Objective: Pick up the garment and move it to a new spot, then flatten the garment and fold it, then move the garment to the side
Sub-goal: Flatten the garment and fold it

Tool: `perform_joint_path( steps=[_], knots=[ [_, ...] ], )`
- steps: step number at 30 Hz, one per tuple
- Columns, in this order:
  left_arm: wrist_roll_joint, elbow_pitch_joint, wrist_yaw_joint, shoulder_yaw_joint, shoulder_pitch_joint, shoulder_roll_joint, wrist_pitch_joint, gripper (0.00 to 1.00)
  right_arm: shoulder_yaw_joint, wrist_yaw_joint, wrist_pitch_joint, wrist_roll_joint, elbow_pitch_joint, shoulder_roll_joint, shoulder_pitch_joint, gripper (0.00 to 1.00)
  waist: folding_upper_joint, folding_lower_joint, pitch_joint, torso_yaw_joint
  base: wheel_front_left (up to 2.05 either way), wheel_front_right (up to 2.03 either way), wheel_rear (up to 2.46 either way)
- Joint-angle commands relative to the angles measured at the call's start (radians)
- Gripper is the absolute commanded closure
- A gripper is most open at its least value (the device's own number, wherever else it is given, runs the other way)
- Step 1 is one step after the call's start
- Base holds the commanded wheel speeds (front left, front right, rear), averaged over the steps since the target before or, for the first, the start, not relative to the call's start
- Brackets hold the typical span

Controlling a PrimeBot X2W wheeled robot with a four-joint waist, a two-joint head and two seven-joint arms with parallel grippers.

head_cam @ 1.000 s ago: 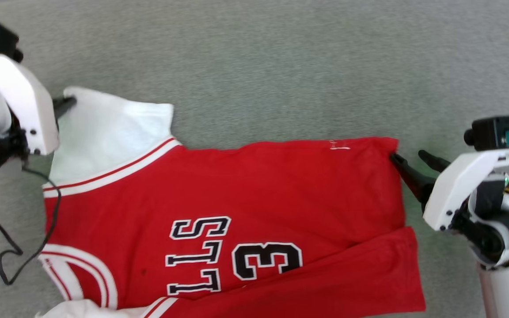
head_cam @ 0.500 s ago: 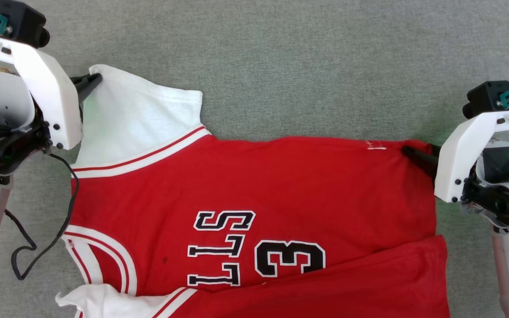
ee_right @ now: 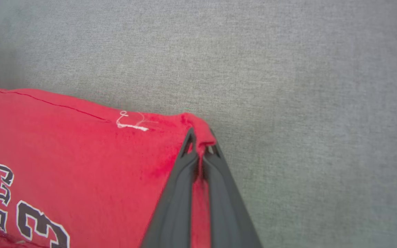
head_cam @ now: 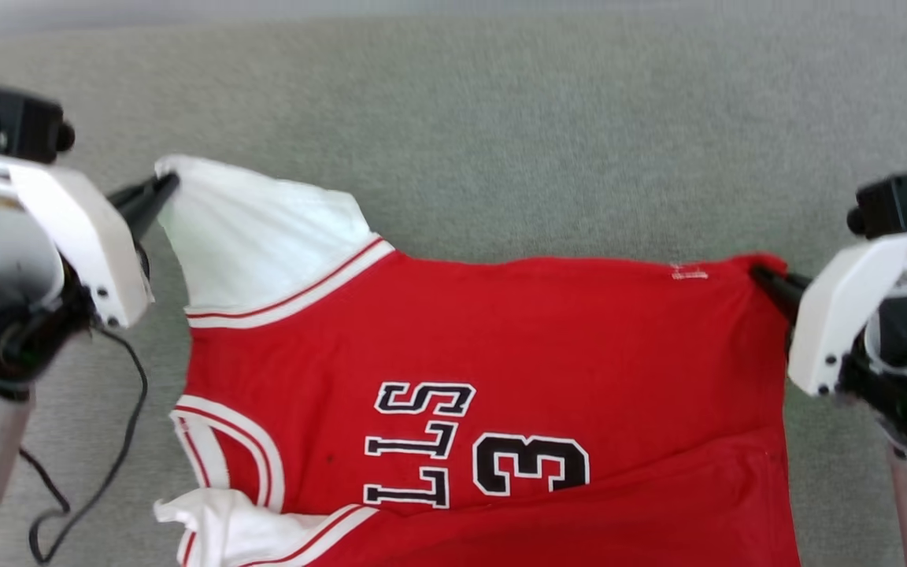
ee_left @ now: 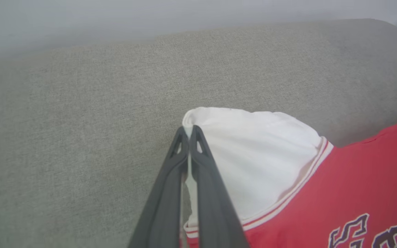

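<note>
Both grippers now pinch the red jersey [head_cam: 501, 339] mid-frame — left gripper [head_cam: 164, 187] on the white sleeve [head_cam: 257, 236] tip, right gripper [head_cam: 760, 277], apart a second ago, clamped on the hem corner [head_cam: 743, 264] — a lift looks next.

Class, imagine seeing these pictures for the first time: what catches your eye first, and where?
The red garment with black-and-white lettering dominates, spread over the grey fabric surface. The left gripper pinches its white sleeve at the left; the right gripper pinches a red corner at the right.
</note>
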Motion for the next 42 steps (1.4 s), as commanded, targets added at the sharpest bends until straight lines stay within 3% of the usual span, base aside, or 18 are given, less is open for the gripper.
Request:
perform_joint_path(
  steps=[1, 10, 19, 20, 21, 22, 23, 25, 29, 35, 42],
  knots=[
    [-0.010, -0.015, 0.011, 0.014, 0.043, 0.000, -0.023, 1.00, -0.012, 0.000, -0.005, -0.007, -0.012, -0.003, 0.036, 1.00, -0.0001, 0.0000, -0.055, 0.028, 0.00, 0.00, 0.00],
    [-0.039, -0.123, 0.100, 0.031, 0.360, -0.017, -0.109, 1.00, -0.089, 0.000, -0.042, 0.009, -0.028, 0.031, 0.255, 1.00, -0.0001, 0.0000, -0.189, 0.083, 0.00, 0.00, 0.00],
    [-0.114, -0.176, 0.172, 0.027, 0.686, -0.059, -0.147, 1.00, -0.111, 0.000, -0.120, 0.020, 0.015, 0.058, 0.427, 1.00, -0.0001, 0.0000, -0.270, 0.090, 0.00, 0.00, 0.00],
    [-0.119, -0.178, 0.175, 0.023, 0.709, -0.064, -0.145, 1.00, -0.110, 0.000, -0.128, 0.022, 0.022, 0.063, 0.443, 0.80, -0.0001, 0.0000, -0.274, 0.089, 0.00, 0.00, 0.00],
    [-0.116, -0.179, 0.176, 0.014, 0.725, -0.064, -0.144, 1.00, -0.112, 0.000, -0.134, 0.021, 0.026, 0.065, 0.458, 0.51, -0.0001, 0.0000, -0.279, 0.090, 0.00, 0.00, 0.00],
    [-0.117, -0.177, 0.175, 0.007, 0.735, -0.072, -0.146, 1.00, -0.117, 0.000, -0.141, 0.020, 0.033, 0.068, 0.471, 0.00, -0.0001, 0.0000, -0.282, 0.090, 0.00, 0.00, 0.00],
    [-0.118, -0.172, 0.176, 0.001, 0.744, -0.080, -0.151, 0.78, -0.116, 0.000, -0.147, 0.021, 0.039, 0.071, 0.483, 0.00, -0.0001, 0.0000, -0.287, 0.090, 0.00, 0.00, 0.00],
    [-0.110, -0.155, 0.176, -0.008, 0.758, -0.091, -0.165, 0.00, -0.112, 0.000, -0.170, 0.017, 0.040, 0.074, 0.500, 0.00, -0.0001, 0.0000, -0.298, 0.088, 0.00, 0.00, 0.00],
    [-0.061, -0.138, 0.187, -0.008, 0.746, -0.114, -0.244, 0.00, -0.097, 0.000, -0.210, 0.016, 0.016, 0.078, 0.535, 0.00, -0.0001, 0.0000, -0.328, 0.079, 0.00, 0.00, 0.00],
    [0.037, -0.179, 0.244, 0.014, 0.725, -0.142, -0.395, 0.00, -0.107, 0.000, -0.236, 0.014, -0.107, 0.061, 0.562, 0.00, -0.0001, 0.0000, -0.362, 0.057, 0.00, 0.00, 0.00],
    [0.138, -0.230, 0.287, 0.034, 0.669, -0.184, -0.573, 0.00, -0.216, 0.000, -0.111, 0.014, -0.162, 0.044, 0.526, 0.00, -0.0001, 0.0000, -0.368, 0.049, 0.00, 0.00, 0.00]
  ],
)
